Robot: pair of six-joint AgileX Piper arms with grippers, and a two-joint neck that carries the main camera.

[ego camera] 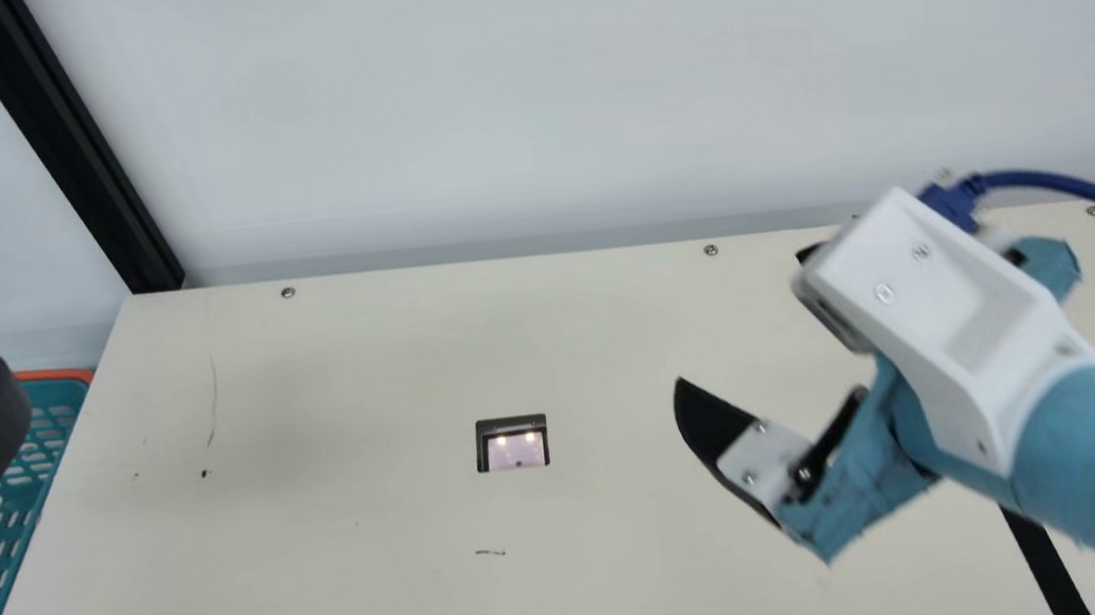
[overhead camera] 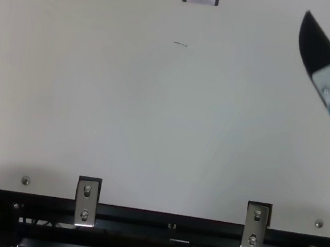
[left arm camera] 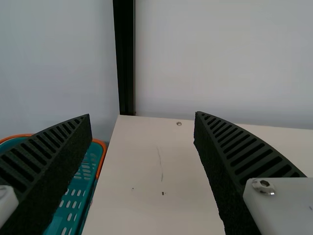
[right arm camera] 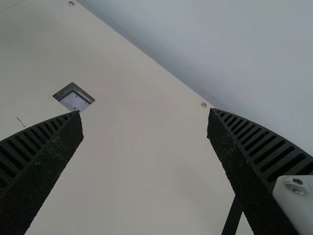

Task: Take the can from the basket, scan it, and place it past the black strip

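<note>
With left end effector (left arm camera: 143, 115) and right end effector (right arm camera: 145, 111) both open, the left should enter the basket (ego camera: 57, 374) squarely and straddle the can before closing gently.

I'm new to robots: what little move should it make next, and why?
Probably the black, ribbed left gripper should ease toward the inside of the teal, slotted basket with the orange rim. The task starts with taking the can from there, and this gripper is open, empty and nearer the basket than the right one.
</note>
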